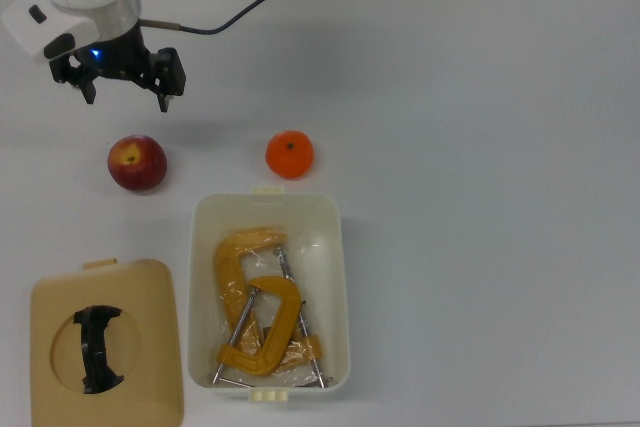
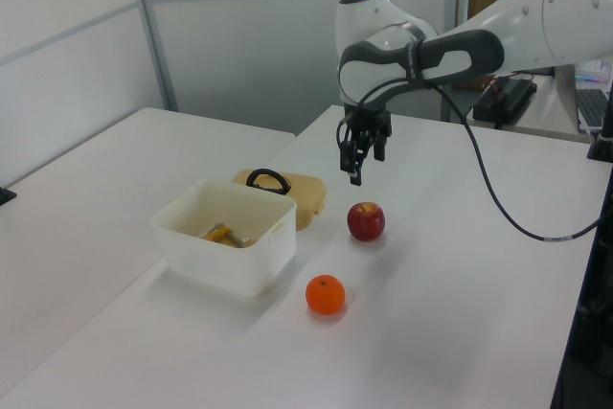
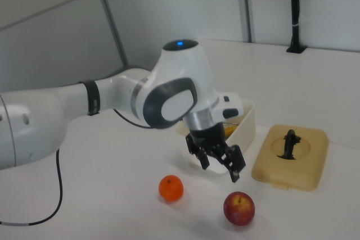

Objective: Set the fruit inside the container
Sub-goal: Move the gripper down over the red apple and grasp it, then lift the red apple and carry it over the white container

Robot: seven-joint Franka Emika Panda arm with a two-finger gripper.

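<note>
Gripper (image 1: 125,90) spread open, empty, above the table. Apple (image 1: 137,163) lies just below it in the top view, nearer than the orange (image 1: 290,155) off to the top view's right. Both fruits outside the tub (image 1: 338,247); descent onto apple looks likely.

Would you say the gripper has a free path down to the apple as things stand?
Probably yes: the open gripper hangs above the apple, nothing stands between them.

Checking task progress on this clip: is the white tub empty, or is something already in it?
Not empty. The white tub holds yellow-orange C-clamps but no fruit; the apple and the orange sit on the table outside it.
</note>
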